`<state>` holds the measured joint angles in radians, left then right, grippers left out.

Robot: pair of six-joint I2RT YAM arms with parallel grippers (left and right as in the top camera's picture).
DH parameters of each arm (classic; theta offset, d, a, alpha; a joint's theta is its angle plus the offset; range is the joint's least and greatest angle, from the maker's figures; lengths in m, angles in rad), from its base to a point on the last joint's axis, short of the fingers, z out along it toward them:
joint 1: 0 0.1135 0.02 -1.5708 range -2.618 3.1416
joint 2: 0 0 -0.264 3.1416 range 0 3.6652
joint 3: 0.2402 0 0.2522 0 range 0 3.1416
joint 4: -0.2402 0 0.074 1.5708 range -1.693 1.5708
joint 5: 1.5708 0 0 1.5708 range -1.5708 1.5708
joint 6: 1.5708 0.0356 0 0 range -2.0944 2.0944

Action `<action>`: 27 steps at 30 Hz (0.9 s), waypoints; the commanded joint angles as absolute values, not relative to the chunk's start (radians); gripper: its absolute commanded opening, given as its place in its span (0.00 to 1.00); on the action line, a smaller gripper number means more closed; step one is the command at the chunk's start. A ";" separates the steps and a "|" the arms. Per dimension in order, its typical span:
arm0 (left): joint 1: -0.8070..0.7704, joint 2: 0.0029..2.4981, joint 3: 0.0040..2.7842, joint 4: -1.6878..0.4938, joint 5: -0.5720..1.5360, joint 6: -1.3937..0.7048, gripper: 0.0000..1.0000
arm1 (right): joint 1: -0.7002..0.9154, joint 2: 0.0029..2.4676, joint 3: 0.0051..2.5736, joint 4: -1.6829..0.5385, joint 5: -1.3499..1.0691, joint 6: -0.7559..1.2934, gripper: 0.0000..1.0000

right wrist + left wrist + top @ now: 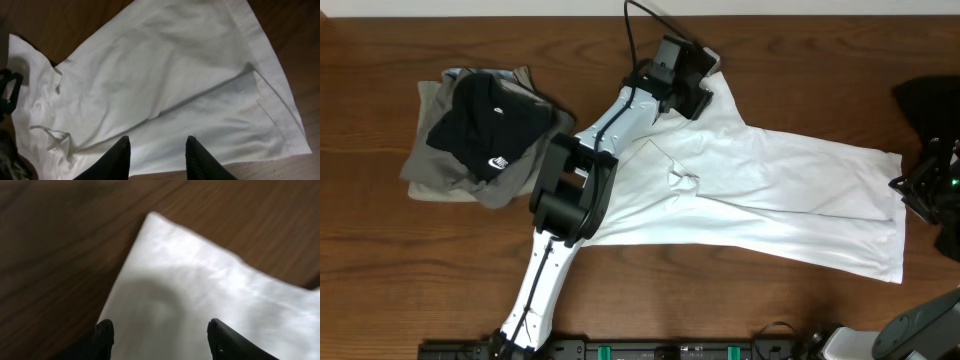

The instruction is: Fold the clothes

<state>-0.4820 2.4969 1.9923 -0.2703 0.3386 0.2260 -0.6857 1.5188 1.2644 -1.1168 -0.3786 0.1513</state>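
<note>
Found white T-shirt (770, 190) spread flat beneath left gripper (160, 335), corner just ahead of parted, empty jaws; right gripper (157, 155) likewise parted above cloth, seemingly empty. Risked pinching one layer only, dragging creases across.
</note>
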 commanded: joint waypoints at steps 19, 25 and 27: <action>-0.453 2.517 2.016 -0.368 0.373 0.315 0.06 | -0.680 1.511 1.279 -1.230 -0.355 0.106 0.32; -0.432 2.390 2.016 -0.402 0.320 0.318 0.06 | -0.680 1.511 1.279 -1.222 -0.355 0.107 0.32; -0.421 2.344 2.016 -0.419 0.288 0.320 0.06 | -0.680 1.511 1.279 -1.222 -0.355 0.106 0.32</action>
<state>-0.4458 2.4619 2.0098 -0.4114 0.3374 0.3111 -0.6857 1.5188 1.2644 -1.2228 -0.3614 0.1219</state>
